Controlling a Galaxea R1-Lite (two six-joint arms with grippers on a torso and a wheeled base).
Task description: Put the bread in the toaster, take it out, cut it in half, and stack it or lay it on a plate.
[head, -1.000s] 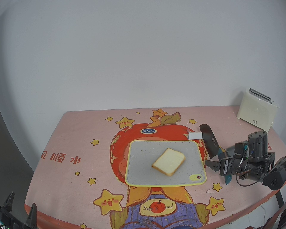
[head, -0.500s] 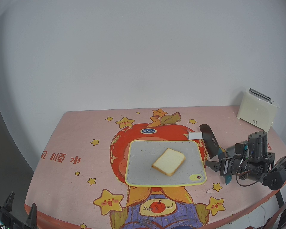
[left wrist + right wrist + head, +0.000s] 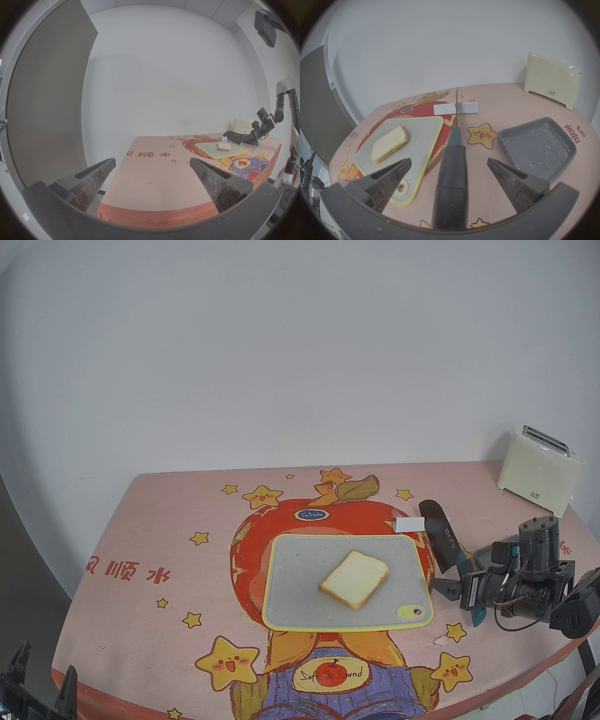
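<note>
Gripper (right) wide around knife handle

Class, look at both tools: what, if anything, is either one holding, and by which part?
Nothing. The right tool is open astride the knife, fingers clear of its handle; the left tool is open and empty.

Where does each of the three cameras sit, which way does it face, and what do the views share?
Head view: high on the robot, facing forward and down at the table; right gripper at the knife, left gripper at the near left corner.
Left wrist view: low beyond the table's left end, facing across it between its open fingers.
Right wrist view: low over the table, facing the wall along the knife handle between its open fingers.
Shared: all show the bread on the cutting board.
</note>
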